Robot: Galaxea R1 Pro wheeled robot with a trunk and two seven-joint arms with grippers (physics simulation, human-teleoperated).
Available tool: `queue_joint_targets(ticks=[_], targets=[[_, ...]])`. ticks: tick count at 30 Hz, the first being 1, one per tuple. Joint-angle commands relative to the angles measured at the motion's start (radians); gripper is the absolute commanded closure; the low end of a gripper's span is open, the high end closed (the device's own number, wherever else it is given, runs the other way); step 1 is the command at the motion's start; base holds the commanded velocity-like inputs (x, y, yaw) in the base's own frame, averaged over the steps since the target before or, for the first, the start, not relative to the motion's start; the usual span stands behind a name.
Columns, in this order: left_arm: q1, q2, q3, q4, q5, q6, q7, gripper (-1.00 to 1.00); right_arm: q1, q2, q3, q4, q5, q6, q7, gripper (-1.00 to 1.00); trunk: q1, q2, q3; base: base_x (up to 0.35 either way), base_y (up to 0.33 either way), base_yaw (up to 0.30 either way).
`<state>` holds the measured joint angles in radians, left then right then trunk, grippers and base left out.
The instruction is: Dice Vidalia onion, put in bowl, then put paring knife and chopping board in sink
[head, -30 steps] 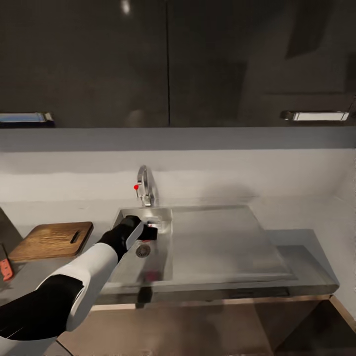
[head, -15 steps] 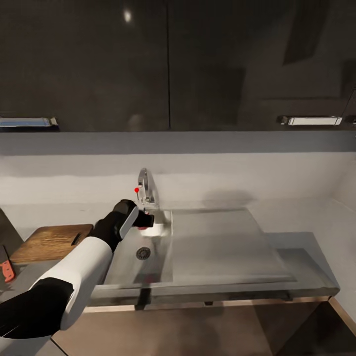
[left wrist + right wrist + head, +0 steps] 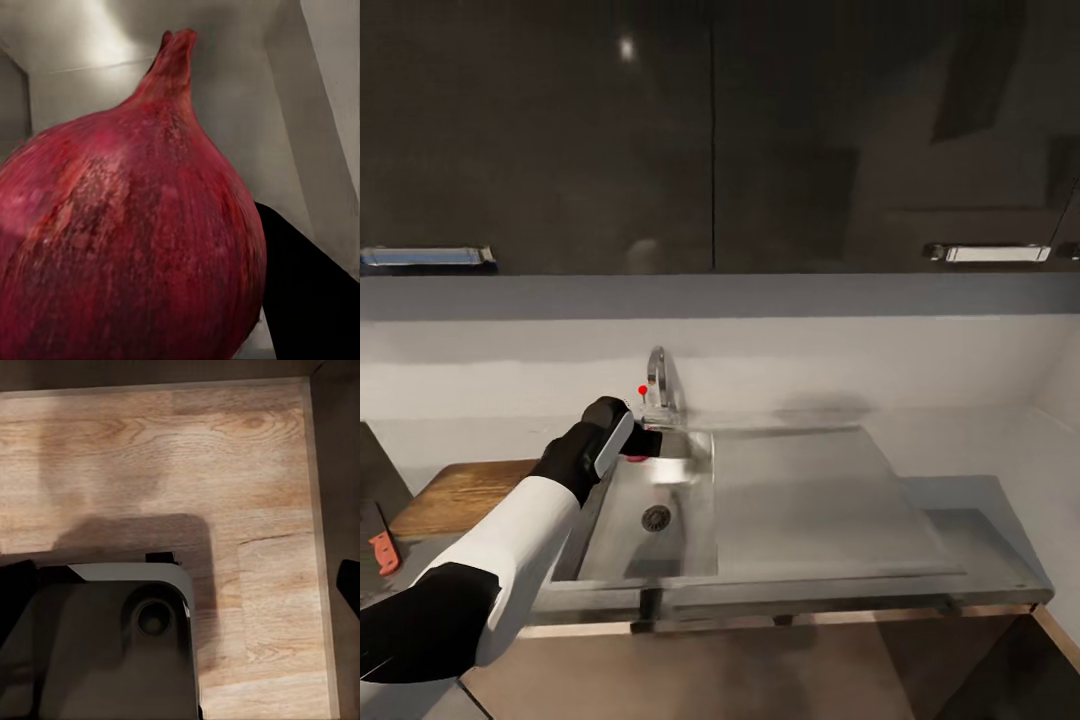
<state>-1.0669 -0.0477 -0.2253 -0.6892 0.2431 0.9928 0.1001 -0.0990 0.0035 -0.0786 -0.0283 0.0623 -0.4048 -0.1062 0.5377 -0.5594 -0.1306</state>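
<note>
Dark glossy wall cabinets (image 3: 710, 130) span the upper part of the head view, with a thin vertical seam between two doors and faint light spots reflected in them. Below them runs a pale grey wall (image 3: 810, 355). Light wood-grain floor (image 3: 180, 457) lies under a grey rounded base corner (image 3: 112, 645).

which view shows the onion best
The left wrist view: the roundish deep-red onion with its pointed neck looms close, skin streaks clear. In the head view it is a small red speck at the left gripper, above the stainless-steel sink.
</note>
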Motion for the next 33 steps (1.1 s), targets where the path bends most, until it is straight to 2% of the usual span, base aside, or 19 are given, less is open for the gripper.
queue_joint_targets(ticks=[1, 13, 33], targets=[[-0.001, 0.008, -0.003, 0.001, 0.015, 0.004, 0.009, 1.00, -0.001, 0.000, -0.008, 0.001, 0.007, -0.003, -0.003, -1.00, 0.000, -0.002, 0.000, 0.000, 0.233, 0.000], [-0.001, 0.041, -0.004, 0.021, 0.015, 0.006, 0.010, 1.00, -0.001, 0.000, -0.009, 0.000, 0.007, -0.003, -0.003, -1.00, 0.000, -0.002, 0.017, 0.000, 0.286, 0.000], [-0.001, 0.045, -0.003, 0.046, 0.015, 0.006, 0.010, 1.00, -0.001, 0.000, -0.009, -0.001, 0.007, -0.004, -0.003, -1.00, 0.000, -0.002, 0.019, 0.000, 0.299, 0.000]])
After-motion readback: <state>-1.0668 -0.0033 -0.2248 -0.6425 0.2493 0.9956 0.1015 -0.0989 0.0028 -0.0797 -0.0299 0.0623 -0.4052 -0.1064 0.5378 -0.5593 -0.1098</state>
